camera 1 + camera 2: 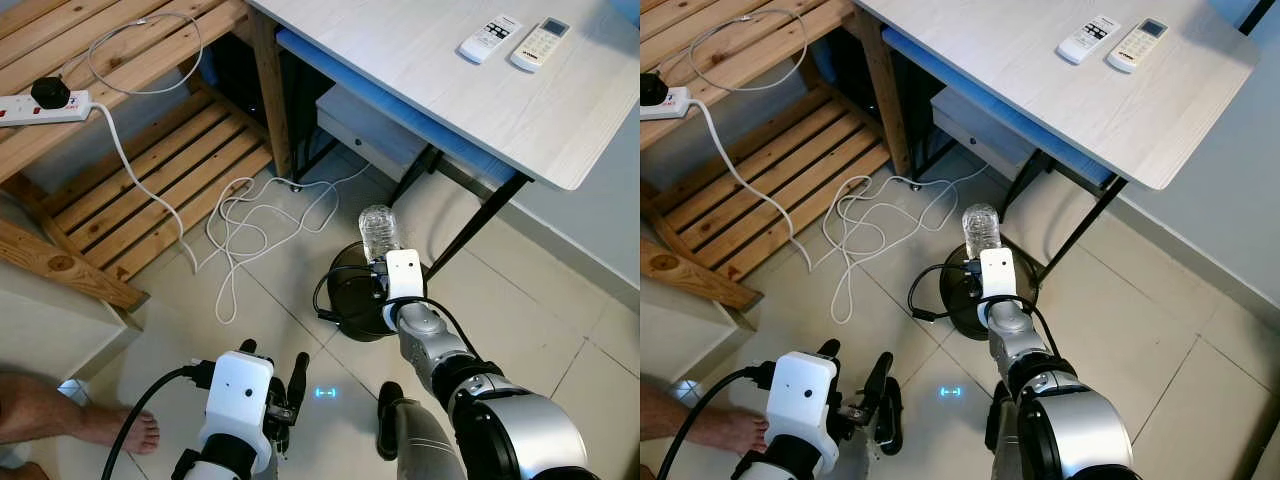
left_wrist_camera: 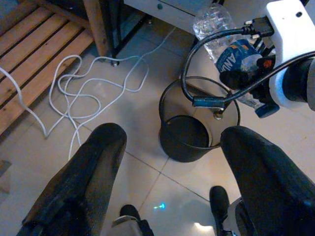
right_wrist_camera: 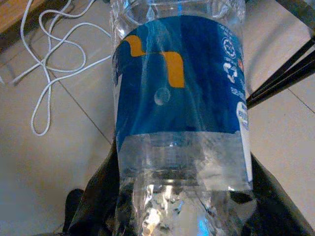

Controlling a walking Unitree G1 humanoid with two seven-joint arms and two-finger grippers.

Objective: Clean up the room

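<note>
Right tool (image 1: 383,268) gripping one bottle (image 1: 378,231) near one bin (image 1: 352,296)

Pale tiled floor (image 1: 560,300), bearing a round black bin (image 1: 352,297) and a loose tangle of white cable (image 1: 250,225); a person's bare foot (image 1: 120,428) rests on it at the robot's left. Light wood-grain table (image 1: 430,60), carrying two white remote controls (image 1: 490,38) (image 1: 540,43) lying side by side, just apart. Slatted wooden bench (image 1: 120,60), carrying a white power strip (image 1: 40,108) with a black plug (image 1: 50,93) and a looped grey cord (image 1: 150,50).
</note>
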